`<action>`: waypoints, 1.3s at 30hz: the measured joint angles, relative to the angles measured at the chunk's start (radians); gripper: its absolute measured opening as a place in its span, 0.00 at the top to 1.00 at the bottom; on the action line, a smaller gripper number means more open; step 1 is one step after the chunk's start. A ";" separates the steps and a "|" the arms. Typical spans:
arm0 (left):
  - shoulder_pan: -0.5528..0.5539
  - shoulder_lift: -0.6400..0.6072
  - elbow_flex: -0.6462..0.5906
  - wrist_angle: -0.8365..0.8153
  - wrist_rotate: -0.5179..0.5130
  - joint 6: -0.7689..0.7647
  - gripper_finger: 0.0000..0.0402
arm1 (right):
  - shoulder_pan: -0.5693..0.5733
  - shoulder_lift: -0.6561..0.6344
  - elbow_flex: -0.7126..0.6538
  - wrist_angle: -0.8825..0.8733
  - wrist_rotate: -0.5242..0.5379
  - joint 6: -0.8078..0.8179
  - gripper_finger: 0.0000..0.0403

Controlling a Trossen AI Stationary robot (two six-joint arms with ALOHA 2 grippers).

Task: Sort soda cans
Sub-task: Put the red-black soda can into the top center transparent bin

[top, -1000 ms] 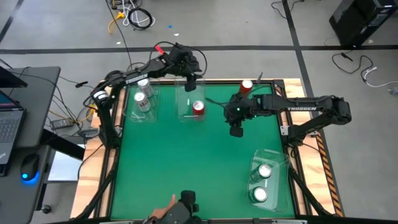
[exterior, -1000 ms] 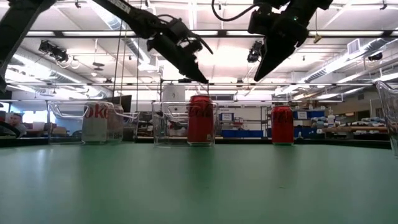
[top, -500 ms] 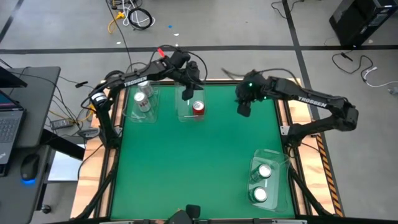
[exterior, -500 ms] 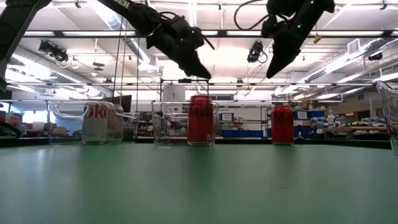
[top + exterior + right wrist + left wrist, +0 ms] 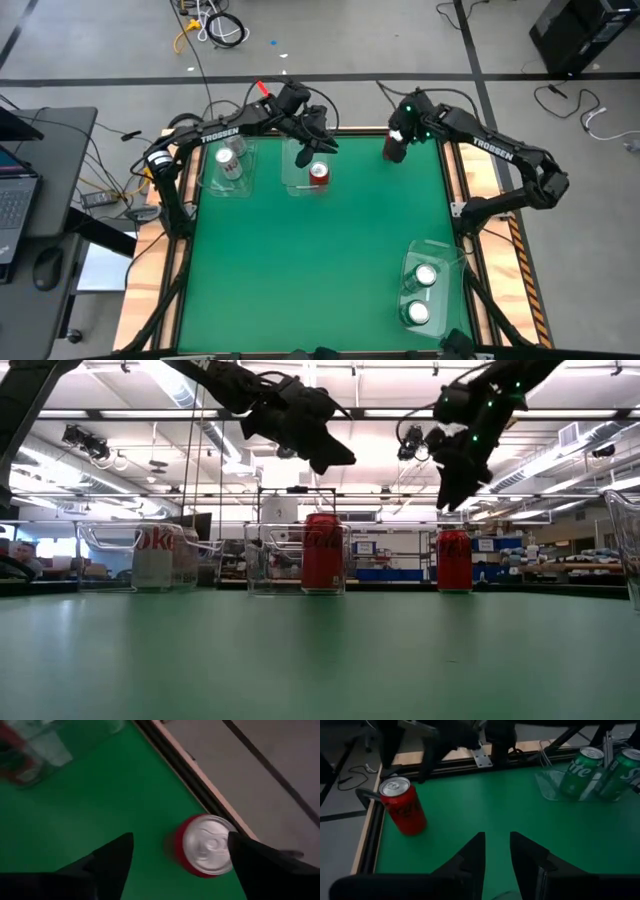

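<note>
Your right gripper [image 5: 180, 857], fingers spread wide, hovers upper right over the loose red can [image 5: 202, 845], which stands outside any bin and likely awaits sorting. Left gripper [image 5: 496, 851], narrowly parted and empty, hangs upper centre.

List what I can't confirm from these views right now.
- High view: the loose red can is covered by the right gripper.
- Low view: right bin cut off by the edge; its green cans unseen.
- Right wrist view: middle bin blurred, contents unclear.
</note>
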 joint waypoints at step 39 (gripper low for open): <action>-0.041 -0.126 0.000 -0.065 -0.026 0.033 0.98 | -0.017 0.125 0.000 0.043 -0.054 0.013 0.27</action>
